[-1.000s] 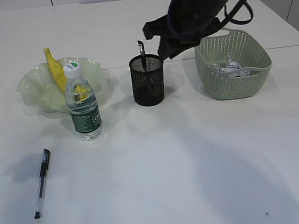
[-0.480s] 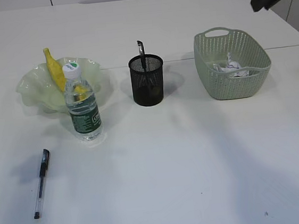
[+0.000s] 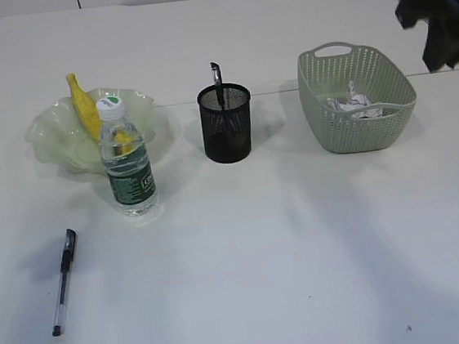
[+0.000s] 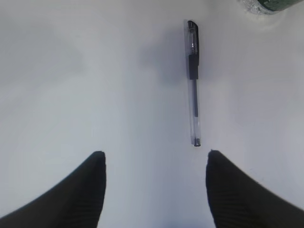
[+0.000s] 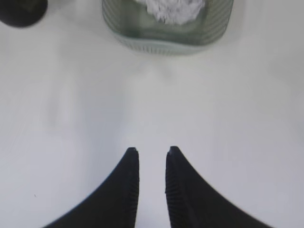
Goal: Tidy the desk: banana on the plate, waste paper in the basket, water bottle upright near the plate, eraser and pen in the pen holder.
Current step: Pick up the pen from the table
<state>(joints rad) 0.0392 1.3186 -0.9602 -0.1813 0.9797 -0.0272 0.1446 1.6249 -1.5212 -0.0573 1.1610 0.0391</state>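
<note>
Banana (image 3: 83, 105) in the plate (image 3: 45, 138), toward the table's far-left part. Water bottle (image 3: 127, 162) upright, just in front of the plate, touching or nearly so. Waste paper (image 3: 356, 105) in the basket (image 3: 389, 126), far-right part. Pen holder (image 3: 226, 125) between plate and basket, one dark pen top (image 3: 216, 73) sticking out of it. Eraser not visible anywhere; may be inside the mesh cup, cannot tell.

Left to do, by my read: the loose pen (image 3: 63, 281) lying flat near the front-left corner, cap end pointing toward the bottle.

Left pincer (image 4: 153, 164): fingers spread wide, empty, hovering above the table just short of the pen's (image 4: 193, 90) tip; the pen sits off to one side of the gap, not centred. Right pincer (image 5: 151, 152): fingers nearly together with a slim gap, nothing between them, over bare table in front of the basket (image 5: 166, 42); in the exterior view it sits at the far-right edge (image 3: 436, 23).

Risks:
- Pen off-centre and lying lengthwise to the approach: one finger could land on it and roll or flick it away.
- Thin round barrel on smooth table: likely to slip or pivot when pinched.
- Bottle stands near the pen's cap end; a sweep toward the holder could tip it.
- Holder is light and already holds a pen; a slanted insert could snag the rim or knock it over.
</note>
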